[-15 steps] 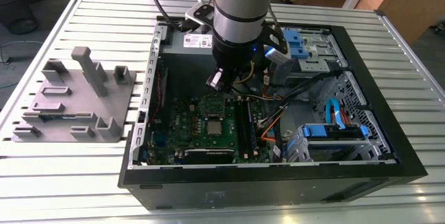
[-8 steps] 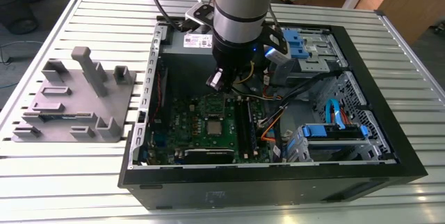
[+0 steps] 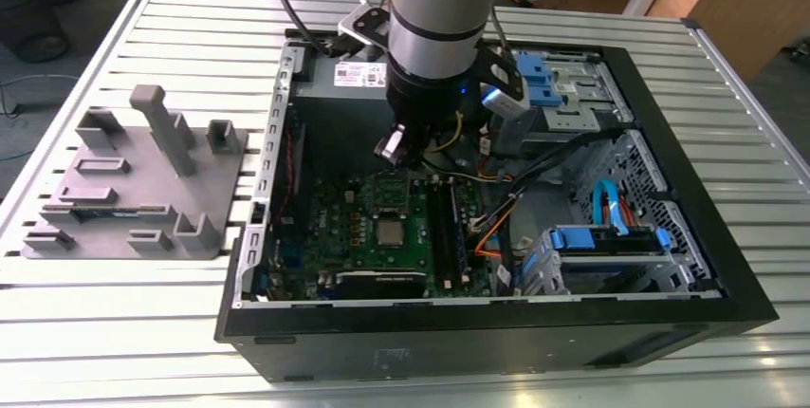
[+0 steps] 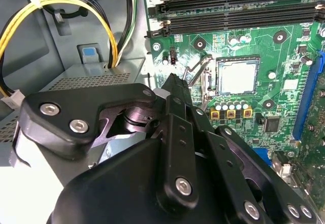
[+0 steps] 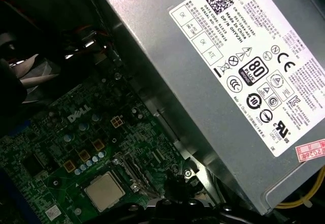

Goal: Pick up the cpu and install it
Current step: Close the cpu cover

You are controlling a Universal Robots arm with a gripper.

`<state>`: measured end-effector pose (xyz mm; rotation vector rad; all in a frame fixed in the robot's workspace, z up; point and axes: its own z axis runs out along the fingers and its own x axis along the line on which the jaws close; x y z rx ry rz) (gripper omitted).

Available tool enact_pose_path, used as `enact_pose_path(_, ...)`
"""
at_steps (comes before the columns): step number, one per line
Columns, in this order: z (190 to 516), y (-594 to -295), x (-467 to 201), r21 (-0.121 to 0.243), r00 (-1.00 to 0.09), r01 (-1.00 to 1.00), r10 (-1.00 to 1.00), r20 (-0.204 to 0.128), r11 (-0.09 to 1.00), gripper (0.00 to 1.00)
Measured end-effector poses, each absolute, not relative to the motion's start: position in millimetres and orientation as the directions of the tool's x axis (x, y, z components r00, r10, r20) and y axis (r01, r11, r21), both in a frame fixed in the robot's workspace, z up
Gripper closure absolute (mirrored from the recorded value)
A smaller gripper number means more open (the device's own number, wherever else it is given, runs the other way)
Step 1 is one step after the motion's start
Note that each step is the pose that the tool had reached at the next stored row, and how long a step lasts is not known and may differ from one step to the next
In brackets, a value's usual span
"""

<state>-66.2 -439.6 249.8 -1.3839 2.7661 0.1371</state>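
One cpu (image 4: 237, 77) sits in its socket on the green motherboard (image 4: 284, 61). Your gripper (image 4: 172, 82) hangs near it, fingers pinched together on nothing. Next to the board, the grey power supply (image 5: 167, 97) carries a white label (image 5: 244, 56) (dense print and certification marks, plus a small red-printed sticker (image 5: 310, 150)).

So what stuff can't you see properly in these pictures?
Second wrist view: the shut hand covers much of the green board beside the chip.
First wrist view: the grey power box hides whatever lies behind it.
Exterior view: the arm blocks part of the case's inside; whether the chip sits flat is too small to tell, as is what fills the tray's slots.
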Motion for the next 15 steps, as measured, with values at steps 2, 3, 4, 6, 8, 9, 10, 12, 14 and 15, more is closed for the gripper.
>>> enact_pose_path(2, 249.9, -439.6, -66.2, 0.059, -0.600, -0.800, -0.796, -0.080, 0.597, 0.87)
enact_pose_path(3, 250.0, -439.7, -66.2, 0.059, -0.600, -0.800, -0.796, -0.080, 0.597, 0.87)
enact_pose_path(4, 250.1, -439.7, -66.2, 0.059, -0.600, -0.800, -0.796, -0.080, 0.597, 0.87)
enact_pose_path(6, 251.2, -439.7, -66.2, 0.059, -0.600, -0.800, -0.796, -0.080, 0.597, 0.87)
enact_pose_path(8, 251.8, -439.6, -66.2, 0.059, -0.600, -0.800, -0.796, -0.080, 0.597, 0.87)
enact_pose_path(9, 251.8, -439.6, -66.2, 0.059, -0.600, -0.800, -0.796, -0.081, 0.597, 0.87)
enact_pose_path(10, 251.8, -439.6, -66.2, 0.059, -0.600, -0.800, -0.796, -0.081, 0.597, 0.87)
enact_pose_path(12, 252.0, -439.7, -66.2, 0.059, -0.600, -0.800, -0.796, -0.080, 0.597, 0.87)
enact_pose_path(14, 252.0, -440.0, -66.2, 0.059, -0.601, -0.799, -0.795, -0.080, 0.598, 0.87)
enact_pose_path(15, 252.0, -440.1, -66.2, 0.059, -0.602, -0.798, -0.794, -0.080, 0.599, 0.87)
